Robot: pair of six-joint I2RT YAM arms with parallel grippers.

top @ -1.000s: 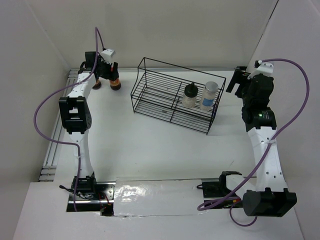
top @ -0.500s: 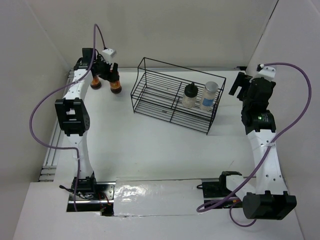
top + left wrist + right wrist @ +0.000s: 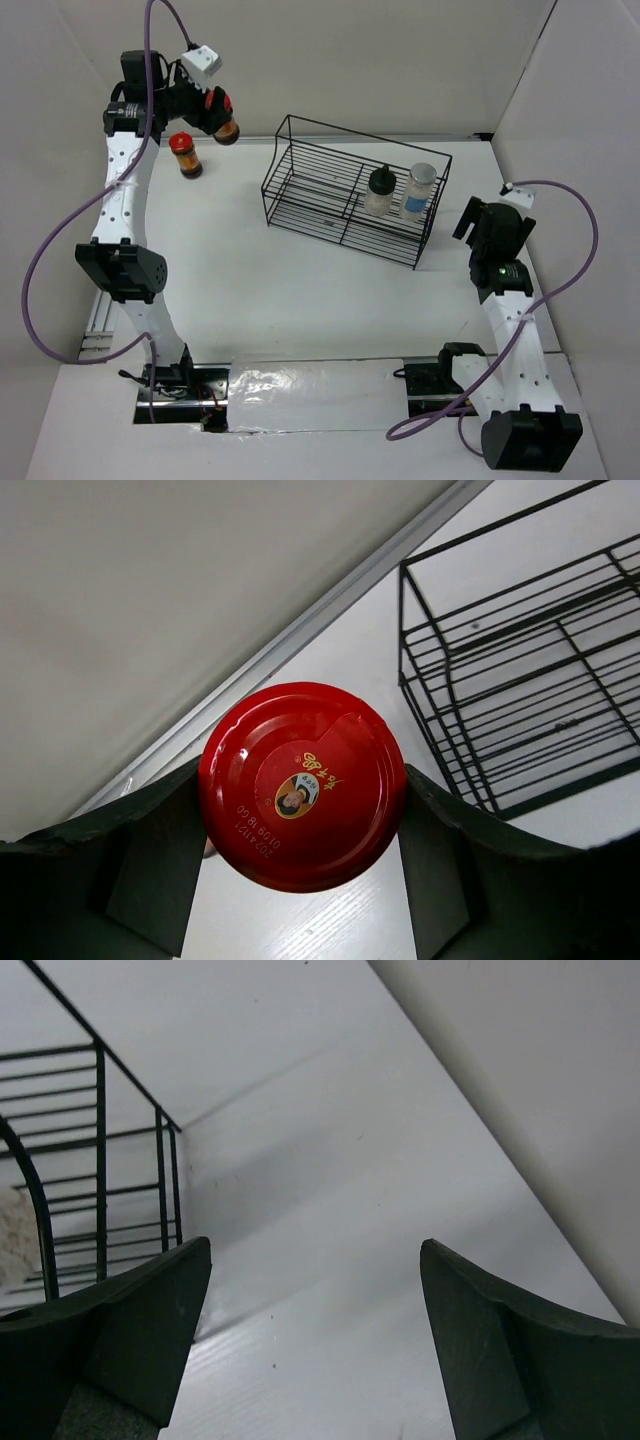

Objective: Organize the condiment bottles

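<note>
Free room and blockers around the wire basket

My left gripper hangs high at the far left, clamped on a red-lidded jar, with the far wall close by. The second jar stands on the table beneath it, and the wire basket rises to the right. The basket's left compartment is open from above. The black-capped bottle and the whitish bottle fill the right one. My right gripper, fingers spread, faces bare table, with the basket's end to its left and the right wall to its right. On the near side of the basket the table lies wide open.
</note>
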